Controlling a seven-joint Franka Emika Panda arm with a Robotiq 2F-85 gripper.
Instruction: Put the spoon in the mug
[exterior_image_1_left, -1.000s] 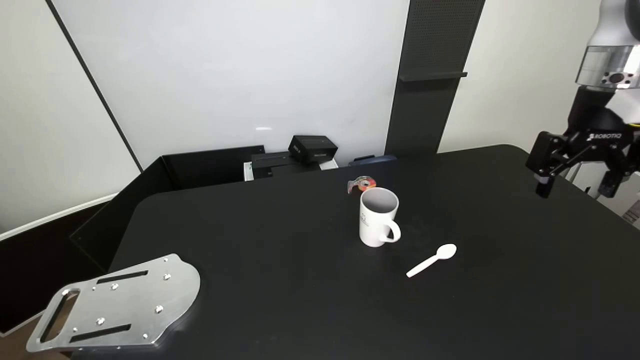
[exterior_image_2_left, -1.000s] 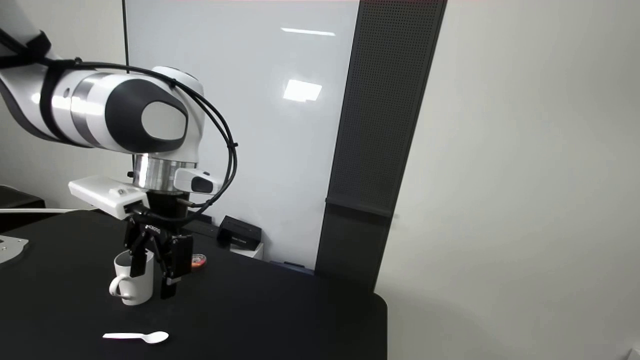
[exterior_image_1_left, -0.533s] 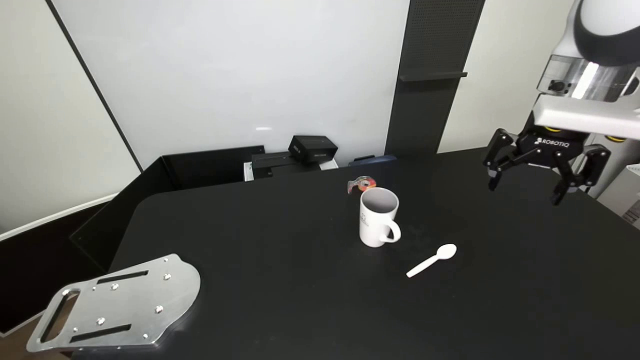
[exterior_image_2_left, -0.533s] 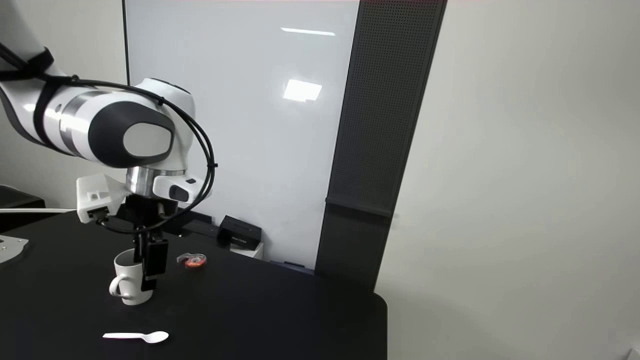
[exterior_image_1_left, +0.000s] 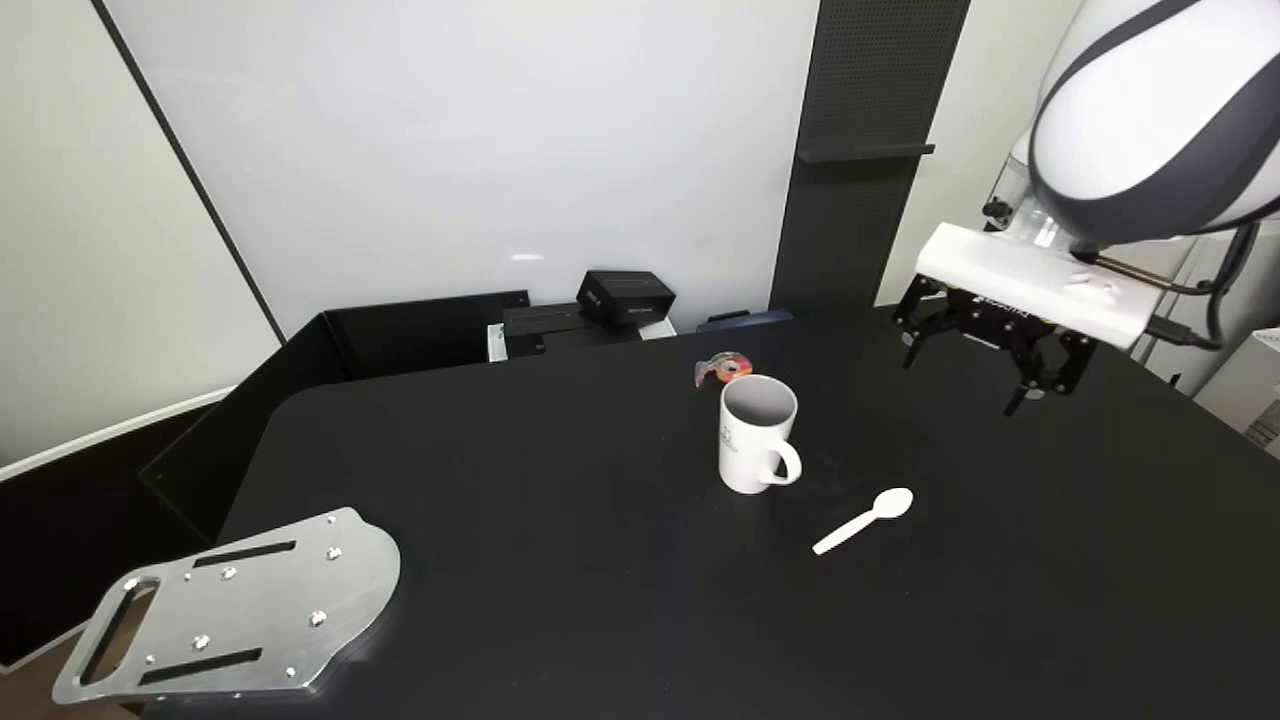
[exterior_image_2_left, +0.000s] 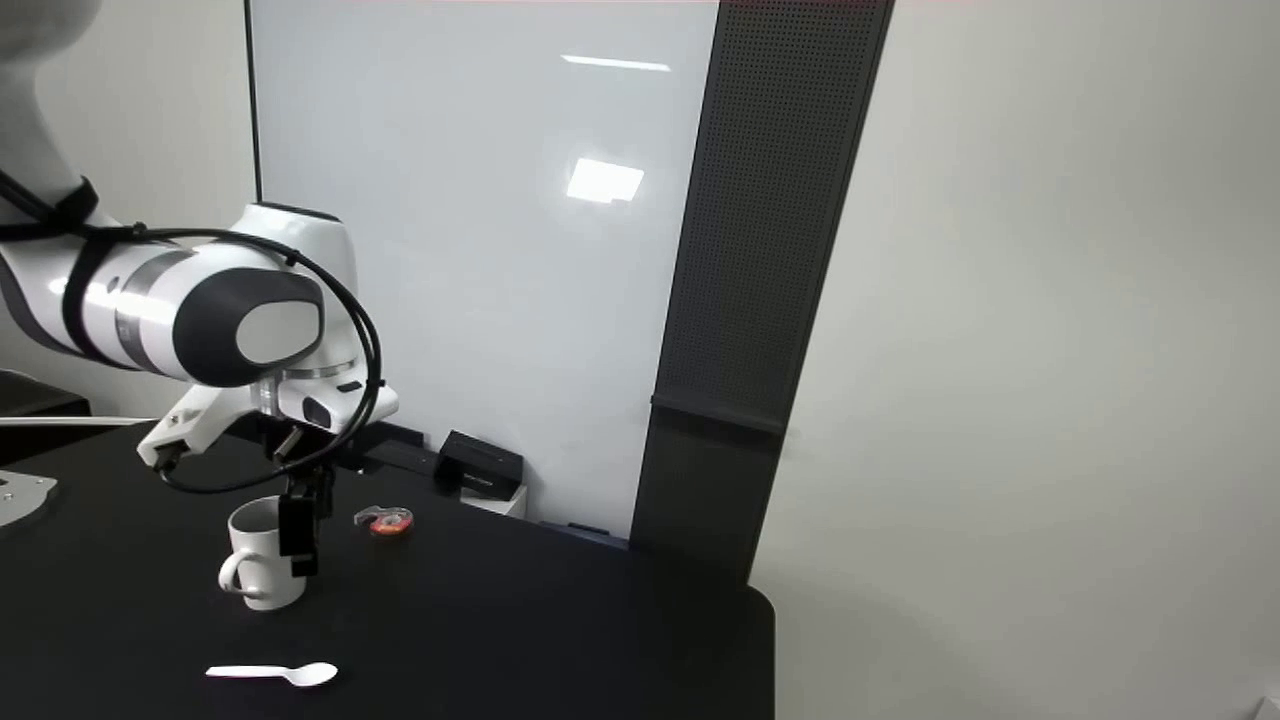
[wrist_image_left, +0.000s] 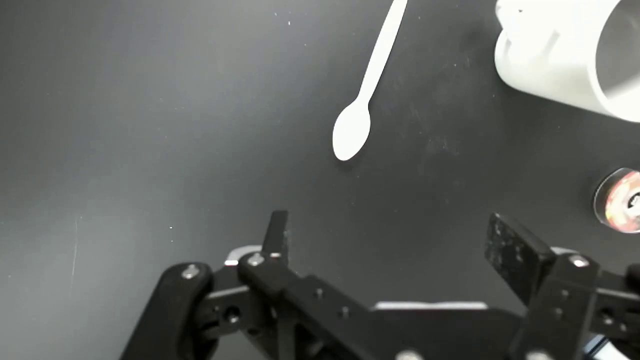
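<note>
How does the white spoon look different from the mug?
The spoon lies down, while the mug stands upright.
The spoon is long and slim, but the mug is a much wider cylinder with an open top.
The spoon has a straight handle; the mug has a loop on its side.
The mug has a small dark mark printed on it; the spoon shows none.
Both are white, and both rest on the black table.

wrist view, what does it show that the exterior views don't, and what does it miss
Only the wrist view shows a thin pale mark on the table. Only the exterior views show the metal plate, a black box and the arm. Both share the spoon, the mug, the tape dispenser and the open gripper; the wrist view's right edge cuts off the mug.
</note>
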